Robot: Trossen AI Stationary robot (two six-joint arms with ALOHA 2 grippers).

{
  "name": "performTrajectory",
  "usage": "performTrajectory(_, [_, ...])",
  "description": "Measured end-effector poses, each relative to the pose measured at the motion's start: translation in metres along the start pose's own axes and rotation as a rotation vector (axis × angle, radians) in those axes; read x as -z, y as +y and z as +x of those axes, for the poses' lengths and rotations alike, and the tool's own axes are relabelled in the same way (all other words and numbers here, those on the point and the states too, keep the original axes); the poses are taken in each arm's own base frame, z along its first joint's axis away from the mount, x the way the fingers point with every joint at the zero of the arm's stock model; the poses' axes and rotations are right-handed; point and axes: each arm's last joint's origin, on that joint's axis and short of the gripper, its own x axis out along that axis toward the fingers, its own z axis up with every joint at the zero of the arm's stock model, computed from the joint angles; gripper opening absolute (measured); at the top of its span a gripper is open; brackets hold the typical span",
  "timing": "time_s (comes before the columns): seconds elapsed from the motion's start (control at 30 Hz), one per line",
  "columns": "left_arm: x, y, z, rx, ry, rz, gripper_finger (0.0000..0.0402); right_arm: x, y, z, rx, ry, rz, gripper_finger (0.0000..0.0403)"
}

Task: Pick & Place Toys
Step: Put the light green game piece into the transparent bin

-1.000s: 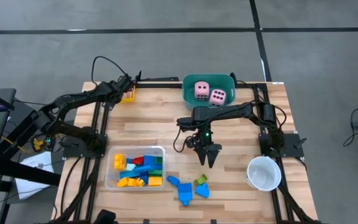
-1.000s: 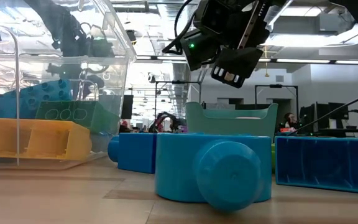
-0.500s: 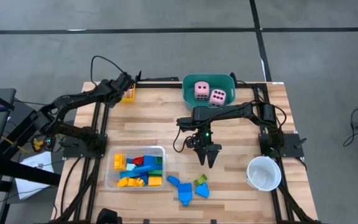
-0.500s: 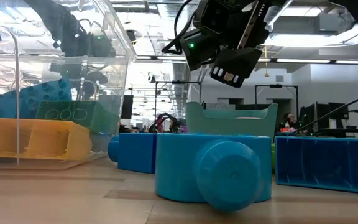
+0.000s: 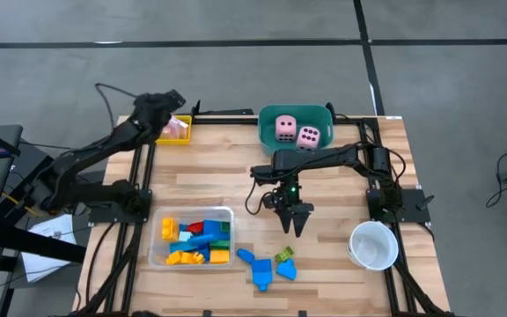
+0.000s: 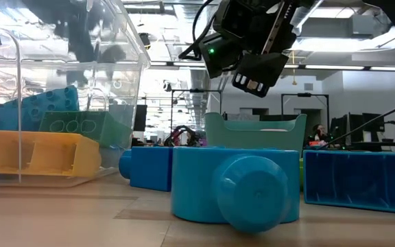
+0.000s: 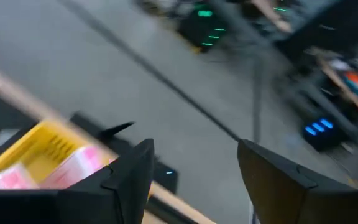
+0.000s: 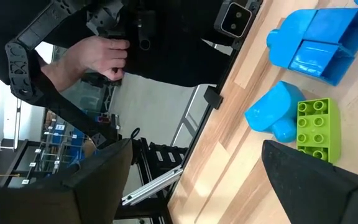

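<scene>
right gripper (image 5: 295, 222): fingers spread, empty, hovering above loose blue block (image 5: 260, 269) and green block (image 5: 284, 256) by clear tray (image 5: 156, 257). step: approach; next, descend and close on one block. left gripper (image 5: 159, 103): parted, empty, over yellow tray (image 5: 182, 138) holding pink cards (image 5: 175, 128). nearby: white cup (image 5: 374, 244), clear of the path.

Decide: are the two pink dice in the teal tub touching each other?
Cannot tell. The high view shows the dice close together in the tub, but neither contact nor a gap shows plainly.
</scene>
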Motion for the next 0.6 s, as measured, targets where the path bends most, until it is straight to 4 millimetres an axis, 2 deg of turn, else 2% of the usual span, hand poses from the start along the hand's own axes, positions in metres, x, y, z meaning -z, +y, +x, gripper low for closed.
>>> performTrajectory(0.07, [-0.011,-0.004,-0.010,0.094,0.003,0.067,0.0222,-0.001,0.004,-0.003,0.005,-0.014,-0.021,0.0350])
performTrajectory(0.13, [-0.021,-0.009,-0.021,0.211,0.010,0.120,0.0218,-0.006,0.015,-0.010,-0.020,-0.090,-0.112,0.0350])
performTrajectory(0.27, [-0.038,-0.014,-0.044,0.441,0.034,0.197,0.0210,-0.020,0.055,-0.034,-0.097,-0.301,-0.488,0.0350])
performTrajectory(0.33, [-0.043,-0.013,-0.055,0.511,0.035,0.198,0.0207,-0.027,0.079,-0.045,-0.062,-0.341,-0.656,0.0350])
performTrajectory(0.47, [-0.050,-0.013,-0.073,0.635,0.045,0.220,0.0199,-0.038,0.136,-0.071,0.118,-0.411,-0.937,0.0350])
performTrajectory(0.6, [-0.050,-0.014,-0.089,0.796,0.089,0.285,0.0191,-0.037,0.208,-0.095,0.489,-0.603,-1.114,0.0350])
